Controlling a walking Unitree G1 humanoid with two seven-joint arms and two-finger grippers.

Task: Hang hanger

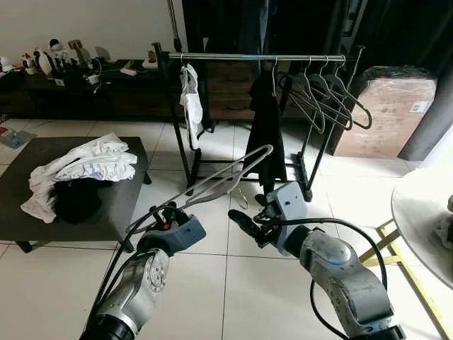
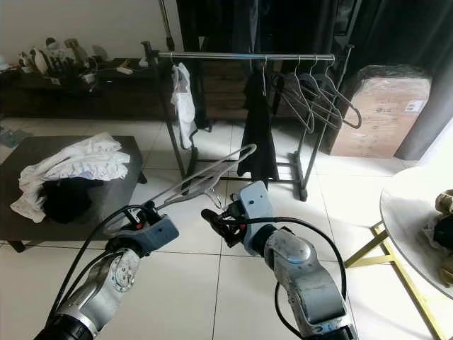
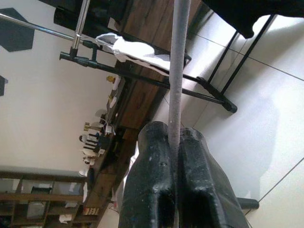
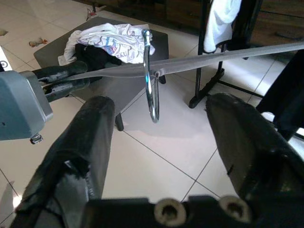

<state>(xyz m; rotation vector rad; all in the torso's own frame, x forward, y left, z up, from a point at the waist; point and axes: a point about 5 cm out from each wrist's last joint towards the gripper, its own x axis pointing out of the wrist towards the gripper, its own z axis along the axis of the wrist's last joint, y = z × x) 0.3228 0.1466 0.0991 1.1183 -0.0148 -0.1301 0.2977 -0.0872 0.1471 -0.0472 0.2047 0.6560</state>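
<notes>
A grey hanger (image 1: 263, 149) points up and to the right toward the clothes rack (image 1: 262, 57). My left gripper (image 1: 163, 212) is shut on one end of its bar (image 3: 174, 95), low in front of me. The hanger's metal hook (image 4: 148, 80) hangs down from the middle of the bar. My right gripper (image 1: 238, 221) stands open just under and right of that hook, and in the right wrist view the hook lies between the spread fingers (image 4: 90, 137) without touching them. The rack's rail carries a white garment (image 1: 190, 99), a black garment (image 1: 265, 127) and several empty hangers (image 1: 333, 99).
A low dark table (image 1: 127, 202) with crumpled clothes (image 1: 85, 166) stands to the left. A cardboard box (image 1: 386, 113) sits right of the rack, and a round white table (image 1: 421, 205) with gold legs is at the near right. A cluttered sideboard (image 1: 71, 78) lines the back wall.
</notes>
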